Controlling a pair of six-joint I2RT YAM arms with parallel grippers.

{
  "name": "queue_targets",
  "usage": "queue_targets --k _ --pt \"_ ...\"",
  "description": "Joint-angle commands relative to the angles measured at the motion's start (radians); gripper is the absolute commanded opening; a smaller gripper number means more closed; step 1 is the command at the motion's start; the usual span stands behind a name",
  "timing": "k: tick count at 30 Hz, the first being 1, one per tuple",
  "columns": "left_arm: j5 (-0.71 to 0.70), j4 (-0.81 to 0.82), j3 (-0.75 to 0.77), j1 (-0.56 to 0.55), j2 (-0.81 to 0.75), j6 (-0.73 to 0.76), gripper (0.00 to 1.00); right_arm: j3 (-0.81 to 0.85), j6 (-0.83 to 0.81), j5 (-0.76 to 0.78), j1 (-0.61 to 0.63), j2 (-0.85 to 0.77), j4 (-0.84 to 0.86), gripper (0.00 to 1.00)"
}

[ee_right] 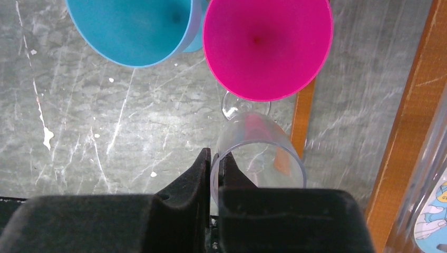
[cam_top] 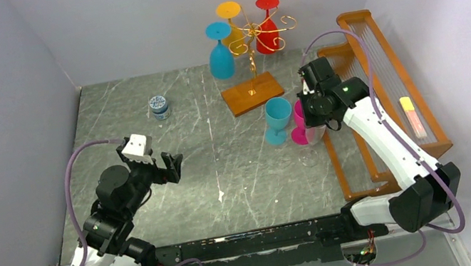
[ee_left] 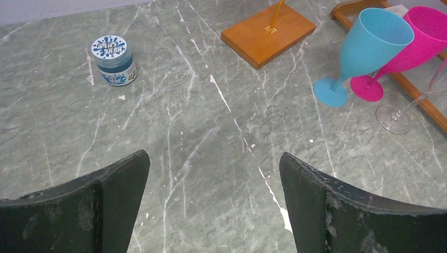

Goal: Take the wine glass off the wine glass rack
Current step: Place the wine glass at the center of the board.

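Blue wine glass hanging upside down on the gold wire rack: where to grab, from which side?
Take the blue wine glass by its bowl, coming from the left, probably. It hangs foot-up, bowl free below the curled arm of the gold wire rack; the rack's stem and the red wine glass sit to its right, its left side open.

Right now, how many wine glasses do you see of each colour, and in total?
Blue: 2, the hanging blue glass and the standing blue glass
Yellow: 1, the yellow glass, hanging
Red: 1, the red glass, hanging
Pink: 1, the pink glass, standing
Clear: 1, the clear glass, in the right gripper
Total: 6
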Motion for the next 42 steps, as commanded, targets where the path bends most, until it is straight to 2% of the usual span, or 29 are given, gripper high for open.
queue_targets --k 1,4,11,14,17,20,22,23,31,35,42 --pt "0.030 0.010 0.015 0.007 -0.007 0.013 0.97 0.020 0.006 0.025 -0.008 -0.014 -0.027 0.00" --pt "0.029 0.011 0.015 0.006 -0.008 0.013 0.97 0.000 0.022 0.066 -0.008 -0.008 -0.008 0.01" --pt "0.034 0.012 0.015 0.006 -0.006 0.014 0.97 -0.051 0.031 0.026 -0.008 -0.023 0.089 0.05" --pt "0.029 0.008 0.016 0.006 -0.006 0.012 0.97 -0.052 0.025 0.038 -0.008 -0.009 0.057 0.11" --pt "0.032 0.013 0.014 0.006 -0.005 0.013 0.97 -0.056 0.014 0.057 -0.008 -0.013 0.057 0.13" --pt "0.038 0.013 0.014 0.006 -0.001 0.015 0.97 -0.038 0.014 0.051 -0.008 -0.014 0.043 0.10" --pt "0.039 0.011 0.016 0.006 0.003 0.015 0.97 -0.024 0.001 0.035 -0.008 -0.014 0.033 0.01" --pt "0.036 0.011 0.016 0.007 0.003 0.015 0.97 -0.012 -0.003 0.028 -0.008 -0.010 0.021 0.00" --pt "0.040 0.011 0.014 0.006 0.005 0.010 0.97 0.033 0.004 0.023 -0.008 -0.004 -0.013 0.00" --pt "0.047 0.012 0.016 0.006 0.013 0.014 0.97 -0.021 0.008 0.022 -0.008 -0.014 0.024 0.00" --pt "0.048 0.012 0.015 0.006 0.009 0.016 0.97 -0.062 0.026 0.034 -0.008 -0.020 0.075 0.11"
